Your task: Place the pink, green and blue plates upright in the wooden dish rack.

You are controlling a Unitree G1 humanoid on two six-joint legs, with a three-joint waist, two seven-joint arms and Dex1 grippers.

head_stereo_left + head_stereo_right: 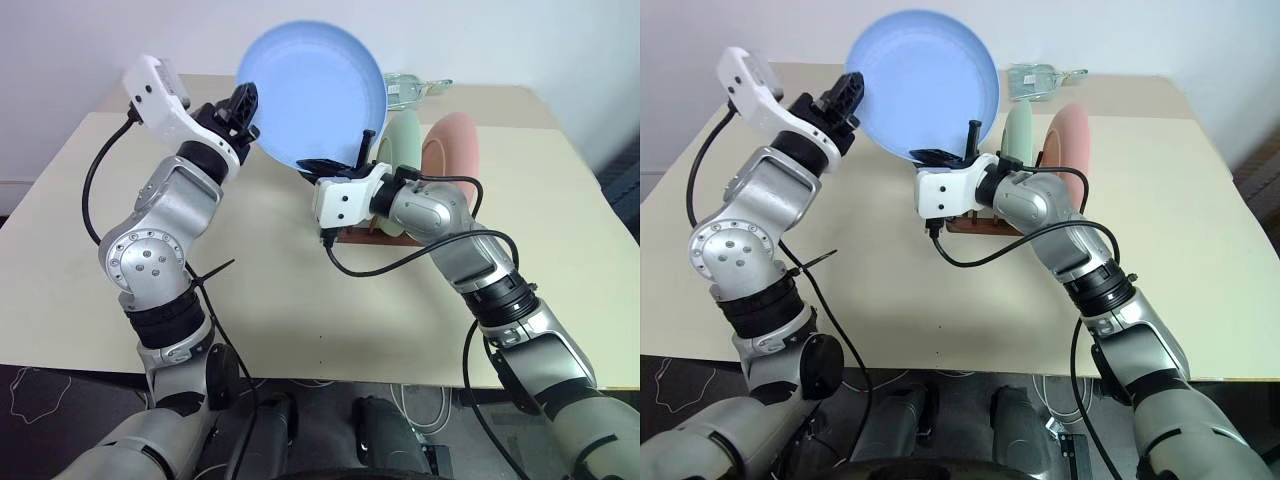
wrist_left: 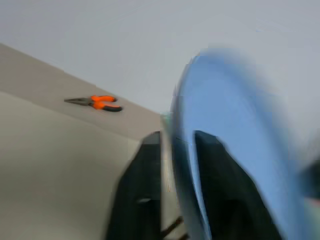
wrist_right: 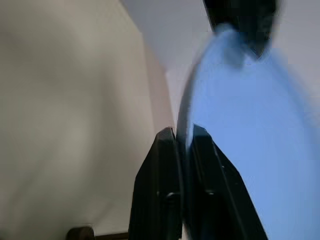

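The blue plate (image 1: 312,92) is held upright in the air above the table (image 1: 300,270), to the left of the rack (image 1: 975,224). Its lower rim is pinched by the right gripper (image 3: 182,145), whose fingers are pressed together on it. The left gripper (image 2: 175,150) straddles the left rim with its fingers spread slightly. The green plate (image 1: 1020,130) and pink plate (image 1: 1070,140) stand upright in the rack. Orange pliers (image 2: 95,103) lie on the table.
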